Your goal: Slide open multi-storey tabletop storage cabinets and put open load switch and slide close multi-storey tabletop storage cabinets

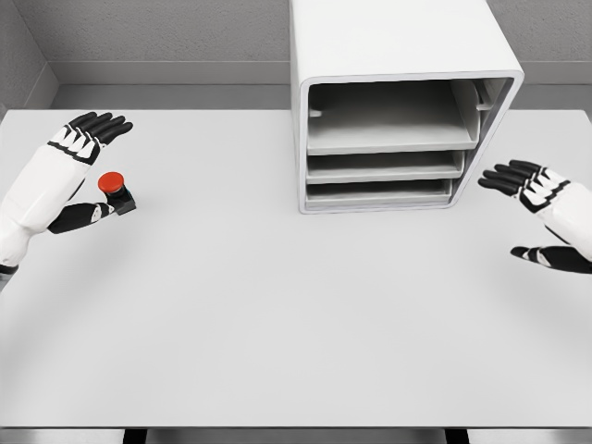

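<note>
Start: cabinet drawers shut, switch untouched.
Both hands released: left hand (81, 139) beside load switch (117, 191) at desk's (277, 314) left edge; right hand (527, 183) near cabinet (402, 55). Next: pull a drawer.

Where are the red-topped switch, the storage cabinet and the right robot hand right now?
red-topped switch (114, 184): head view, on its red cap.
storage cabinet (388, 37): head view, on its white top panel.
right robot hand (529, 182): head view, on the back of the hand, fingers spread, holding nothing.
</note>
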Tool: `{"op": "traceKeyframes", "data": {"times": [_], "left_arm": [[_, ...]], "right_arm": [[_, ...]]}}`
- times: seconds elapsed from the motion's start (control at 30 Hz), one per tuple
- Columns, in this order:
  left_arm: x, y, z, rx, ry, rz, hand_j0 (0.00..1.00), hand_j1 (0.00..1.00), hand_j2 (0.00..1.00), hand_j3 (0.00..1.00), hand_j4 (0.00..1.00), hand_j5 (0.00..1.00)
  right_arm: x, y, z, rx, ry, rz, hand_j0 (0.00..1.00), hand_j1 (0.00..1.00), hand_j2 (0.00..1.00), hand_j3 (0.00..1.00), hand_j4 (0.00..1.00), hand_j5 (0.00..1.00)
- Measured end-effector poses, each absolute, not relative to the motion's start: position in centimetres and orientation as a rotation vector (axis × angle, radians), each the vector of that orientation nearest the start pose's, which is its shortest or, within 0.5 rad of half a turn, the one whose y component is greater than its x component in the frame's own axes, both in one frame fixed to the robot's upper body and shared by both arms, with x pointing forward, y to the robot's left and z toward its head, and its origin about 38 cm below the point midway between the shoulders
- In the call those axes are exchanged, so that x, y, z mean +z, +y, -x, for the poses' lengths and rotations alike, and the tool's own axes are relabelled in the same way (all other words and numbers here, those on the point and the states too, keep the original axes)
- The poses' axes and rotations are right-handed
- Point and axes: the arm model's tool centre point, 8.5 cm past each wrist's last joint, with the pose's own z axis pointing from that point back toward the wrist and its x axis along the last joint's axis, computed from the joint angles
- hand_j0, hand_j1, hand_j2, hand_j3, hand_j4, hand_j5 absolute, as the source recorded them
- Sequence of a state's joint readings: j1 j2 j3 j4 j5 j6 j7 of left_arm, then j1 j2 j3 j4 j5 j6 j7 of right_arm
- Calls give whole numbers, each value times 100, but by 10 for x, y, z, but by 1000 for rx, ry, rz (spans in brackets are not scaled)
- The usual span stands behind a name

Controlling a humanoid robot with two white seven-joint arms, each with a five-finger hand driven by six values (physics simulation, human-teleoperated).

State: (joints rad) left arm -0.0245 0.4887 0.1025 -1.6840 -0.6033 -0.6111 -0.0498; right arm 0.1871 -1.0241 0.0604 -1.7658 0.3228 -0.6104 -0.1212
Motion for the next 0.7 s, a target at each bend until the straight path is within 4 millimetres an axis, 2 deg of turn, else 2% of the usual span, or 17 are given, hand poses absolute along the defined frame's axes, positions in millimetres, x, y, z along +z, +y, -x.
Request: {"op": "traceKeyframes", "data": {"times": [0.27, 0.37, 0.43, 0.5, 0.6, 0.67, 0.7], "left_arm": [[194, 340, -350, -1268, -1966, -784, 100, 100, 100, 100, 100, 100], [198, 342, -353, -1324, -1922, -781, 100, 100, 100, 100, 100, 100], [207, 345, -360, -1385, -1870, -780, 100, 100, 100, 100, 100, 100], [214, 345, -368, -1461, -1810, -763, 100, 100, 100, 100, 100, 100], [220, 340, -375, -1570, -1722, -716, 100, 100, 100, 100, 100, 100], [228, 337, -377, -1587, -1732, -686, 100, 100, 100, 100, 100, 100], [239, 334, -379, -1588, -1763, -688, 100, 100, 100, 100, 100, 100]], "right_arm": [[220, -378, -311, 1523, -1887, 579, 100, 100, 100, 100, 100, 100], [220, -374, -313, 1516, -1899, 582, 100, 100, 100, 100, 100, 100], [219, -370, -316, 1533, -1893, 577, 97, 97, 97, 97, 97, 97], [223, -365, -321, 1548, -1905, 576, 88, 88, 88, 88, 88, 88], [226, -349, -330, 1568, -1945, 549, 88, 88, 88, 88, 88, 88], [216, -338, -329, 1584, -1941, 498, 88, 88, 88, 88, 88, 88], [210, -335, -327, 1588, -1934, 476, 88, 88, 88, 88, 88, 88]]}}
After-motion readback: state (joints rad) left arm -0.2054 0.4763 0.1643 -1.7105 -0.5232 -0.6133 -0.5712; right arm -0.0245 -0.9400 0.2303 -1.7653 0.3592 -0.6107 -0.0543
